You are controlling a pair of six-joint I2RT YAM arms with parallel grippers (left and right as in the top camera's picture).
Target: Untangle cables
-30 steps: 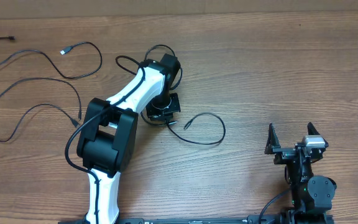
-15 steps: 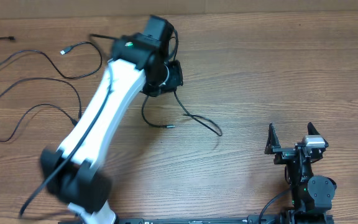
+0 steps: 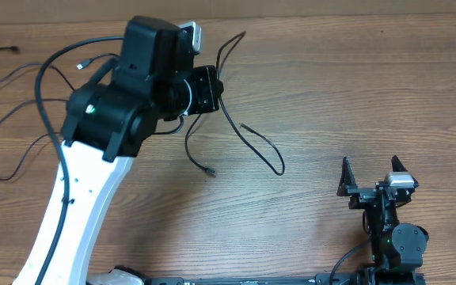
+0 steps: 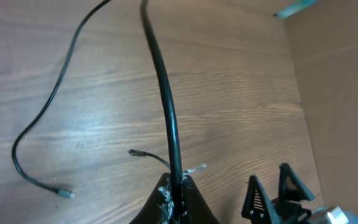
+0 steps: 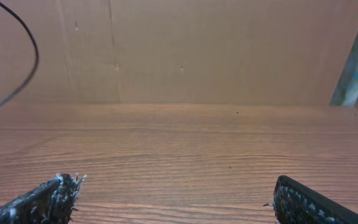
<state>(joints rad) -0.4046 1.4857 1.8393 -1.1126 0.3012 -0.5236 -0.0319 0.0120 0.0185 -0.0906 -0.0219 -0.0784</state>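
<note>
Wood-grain table, matte brown, with cardboard walls behind it.

Left arm: white shell with black joints, reaching toward the far edge of the table. Left gripper: jaws pinched tight on one thin black cable. In the wrist view the cord runs straight away from the fingertips.

Right gripper: parked at the near right, jaws spread wide, nothing between them. Ribbed black pads.

From overhead, the held cable hangs from the left gripper and trails toward the near right. Its long axis points roughly at the right gripper, with a loose loop and two small plug ends in between. It is not clear whether the ends touch the wood. The left arm is much the nearer. The right is well apart from it.

The other cables lie in slack curves at the far left, one with a silvery plug. They are apart from the held cord, so the separation looks well advanced.

All the cords are smooth, limp and round.
</note>
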